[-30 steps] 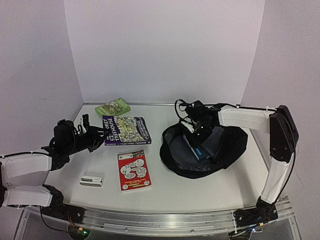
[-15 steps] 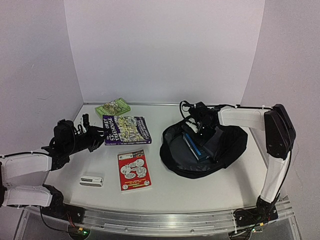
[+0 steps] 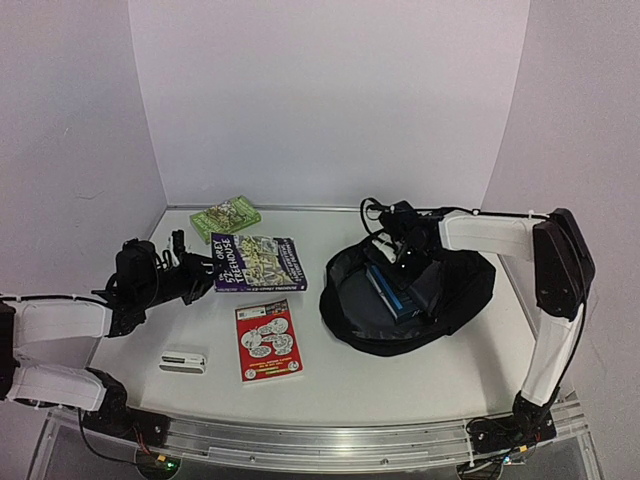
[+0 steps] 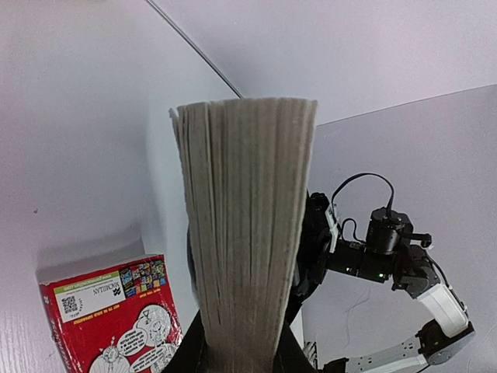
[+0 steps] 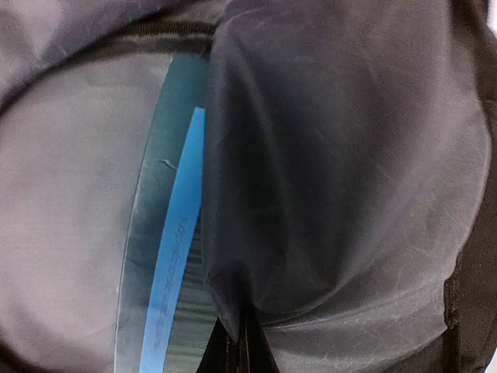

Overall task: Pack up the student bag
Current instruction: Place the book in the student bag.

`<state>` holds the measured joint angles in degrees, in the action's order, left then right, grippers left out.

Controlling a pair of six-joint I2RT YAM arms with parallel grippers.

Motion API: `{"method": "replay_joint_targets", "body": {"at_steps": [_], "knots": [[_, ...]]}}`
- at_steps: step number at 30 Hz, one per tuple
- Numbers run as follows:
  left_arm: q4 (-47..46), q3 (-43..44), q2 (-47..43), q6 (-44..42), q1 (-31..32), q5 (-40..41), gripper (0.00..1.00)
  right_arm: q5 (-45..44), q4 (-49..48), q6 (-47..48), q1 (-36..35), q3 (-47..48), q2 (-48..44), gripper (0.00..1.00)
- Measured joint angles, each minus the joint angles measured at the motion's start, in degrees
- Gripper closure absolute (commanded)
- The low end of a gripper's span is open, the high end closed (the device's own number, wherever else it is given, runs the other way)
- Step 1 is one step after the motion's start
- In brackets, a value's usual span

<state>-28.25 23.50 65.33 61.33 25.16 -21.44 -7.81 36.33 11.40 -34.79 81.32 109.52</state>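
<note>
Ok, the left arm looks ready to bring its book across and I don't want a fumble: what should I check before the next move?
1. Left gripper clamped on the purple book: ok, the page edges sit in its grip.
2. Right gripper shut on the student bag: ok, a fabric fold runs into the closed tips.
3. Bag mouth open: ok, the blue book shows inside.
4. Room beside that blue book: cannot tell.
5. Red book out of the carry path: ok, it lies nearer the arms' bases.

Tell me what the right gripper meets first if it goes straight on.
The student bag: its black fabric is bunched at the right gripper tips. The blue book lies left, probably missed.
</note>
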Motion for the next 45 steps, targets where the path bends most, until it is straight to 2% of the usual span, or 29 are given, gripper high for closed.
{"method": "replay_joint_targets", "body": {"at_steps": [12, 20, 27, 37, 41, 45], "knots": [[-6.52, 5.38, 9.3, 0.43, 2.96, -3.37, 1.0, 7.07, 1.36, -5.44, 1.36, 4.82, -5.67, 1.0], [-14.83, 11.1, 23.21, 2.62, 8.7, -3.51, 1.0, 10.58, 1.89, -8.09, 1.34, 6.27, -5.65, 1.0], [-20.88, 19.7, 37.33, 4.62, 12.7, -3.46, 1.0, 12.73, 2.05, -9.53, 1.34, 6.57, -5.6, 1.0], [-21.73, 36.66, 53.85, 6.57, 18.46, -1.71, 1.0, 14.86, 2.24, -10.35, 1.35, 7.15, -5.6, 1.0], [-21.86, 41.17, 58.58, 8.94, 21.07, 0.17, 1.0, 15.54, 2.38, -11.59, 1.36, 7.31, -5.58, 1.0], [-23.41, 41.68, 60.09, 11.26, 23.41, 4.97, 0.97, 16.0, 2.59, -12.28, 1.38, 7.98, -5.55, 1.0]]}}
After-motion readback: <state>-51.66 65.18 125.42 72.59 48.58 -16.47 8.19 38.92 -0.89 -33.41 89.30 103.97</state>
